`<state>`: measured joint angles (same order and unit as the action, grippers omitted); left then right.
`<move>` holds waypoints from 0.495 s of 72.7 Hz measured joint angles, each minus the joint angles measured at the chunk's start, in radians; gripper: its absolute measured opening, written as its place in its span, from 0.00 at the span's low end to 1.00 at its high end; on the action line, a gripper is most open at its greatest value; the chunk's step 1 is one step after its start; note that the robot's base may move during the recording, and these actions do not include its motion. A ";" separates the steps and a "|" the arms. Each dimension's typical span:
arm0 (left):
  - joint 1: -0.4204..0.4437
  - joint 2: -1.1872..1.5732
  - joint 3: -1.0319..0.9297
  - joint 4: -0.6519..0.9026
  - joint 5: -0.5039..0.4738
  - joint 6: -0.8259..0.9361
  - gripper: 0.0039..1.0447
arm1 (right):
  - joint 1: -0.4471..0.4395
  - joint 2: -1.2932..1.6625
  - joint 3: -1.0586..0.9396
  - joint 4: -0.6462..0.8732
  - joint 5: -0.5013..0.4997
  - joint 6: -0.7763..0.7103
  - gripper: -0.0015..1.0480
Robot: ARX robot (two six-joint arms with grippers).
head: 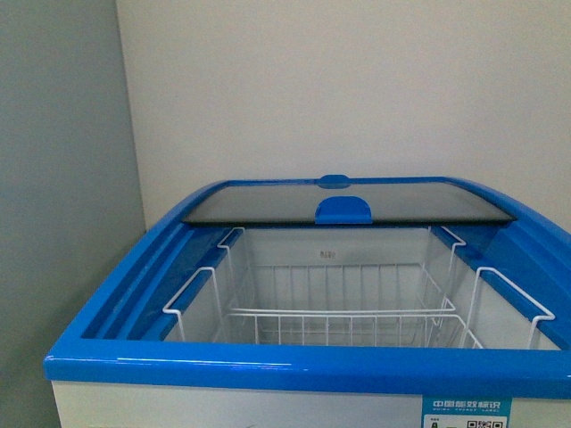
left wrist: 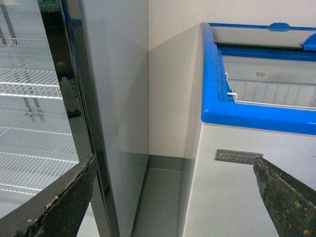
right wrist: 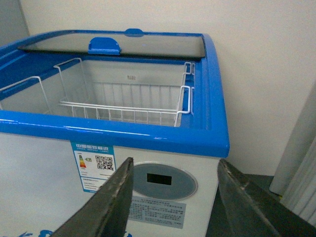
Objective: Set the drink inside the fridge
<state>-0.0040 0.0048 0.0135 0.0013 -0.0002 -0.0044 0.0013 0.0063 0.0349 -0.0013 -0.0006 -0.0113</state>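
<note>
Both hands, left hand [left wrist: 173, 197] and right hand [right wrist: 173, 197], gape empty before the open fridge [head: 303, 367]; no drink shows, right hand nearer.

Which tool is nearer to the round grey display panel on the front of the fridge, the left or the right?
Right. The right tool hangs open just before the display panel on the fridge. The left tool, also open, is at the fridge's left corner, beside the grey cabinet.
</note>
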 joint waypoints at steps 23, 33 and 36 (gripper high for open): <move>0.000 0.000 0.000 0.000 0.000 0.000 0.92 | 0.000 0.000 0.000 0.000 0.000 0.000 0.93; 0.000 0.000 0.000 0.000 0.000 0.000 0.92 | 0.000 0.000 0.000 0.000 0.000 0.001 0.93; 0.000 0.000 0.000 0.000 0.000 0.000 0.92 | 0.000 0.000 0.000 0.000 0.000 0.001 0.93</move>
<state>-0.0040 0.0048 0.0135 0.0013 0.0002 -0.0044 0.0013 0.0063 0.0349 -0.0013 -0.0010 -0.0105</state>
